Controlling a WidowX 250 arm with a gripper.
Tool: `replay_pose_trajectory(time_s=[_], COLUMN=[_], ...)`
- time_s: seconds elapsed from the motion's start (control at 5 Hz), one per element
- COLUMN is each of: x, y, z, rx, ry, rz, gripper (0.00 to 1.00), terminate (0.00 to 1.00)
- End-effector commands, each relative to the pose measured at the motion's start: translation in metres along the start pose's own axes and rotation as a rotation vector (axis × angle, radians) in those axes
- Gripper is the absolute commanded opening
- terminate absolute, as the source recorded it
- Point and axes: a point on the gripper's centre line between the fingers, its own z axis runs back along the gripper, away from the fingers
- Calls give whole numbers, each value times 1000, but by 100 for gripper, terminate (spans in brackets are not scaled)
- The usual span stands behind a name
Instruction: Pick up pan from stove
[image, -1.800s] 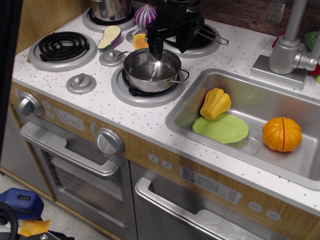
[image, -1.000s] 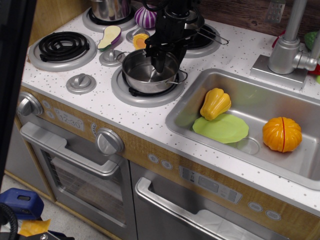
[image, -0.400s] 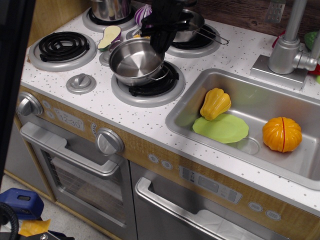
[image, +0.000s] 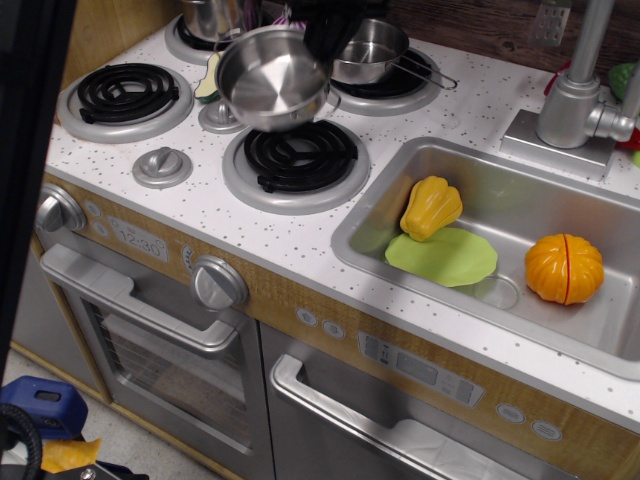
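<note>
The round shiny steel pan (image: 270, 80) hangs in the air, tilted toward the camera, above and to the left of the front right burner (image: 300, 157) of the white speckled stove (image: 150, 205). My black gripper (image: 325, 40) is shut on the pan's far right rim and holds it clear of the burner. Most of the gripper is cut off by the top edge of the view.
A steel pan with a long wire handle (image: 375, 48) sits on the back right burner. A taller pot (image: 215, 15) stands on the back left burner. The front left burner (image: 125, 90) is bare. The sink (image: 480, 170) holds a green plate (image: 445, 257), a yellow squash (image: 430, 207) and an orange pumpkin (image: 565, 268).
My gripper closed on the pan's rim and lifted it off the front right burner, up and to the left. The burner's black coil now shows.
</note>
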Motion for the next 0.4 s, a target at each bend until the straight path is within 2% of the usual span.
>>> replay_pose_trajectory(time_s=[0.0,0.2], x=[27,24], y=[-2,1], z=[76,78], rx=[-87,-90], ry=[-79,-76], rz=[8,1], gripper=[0,0], terminate=[0,100])
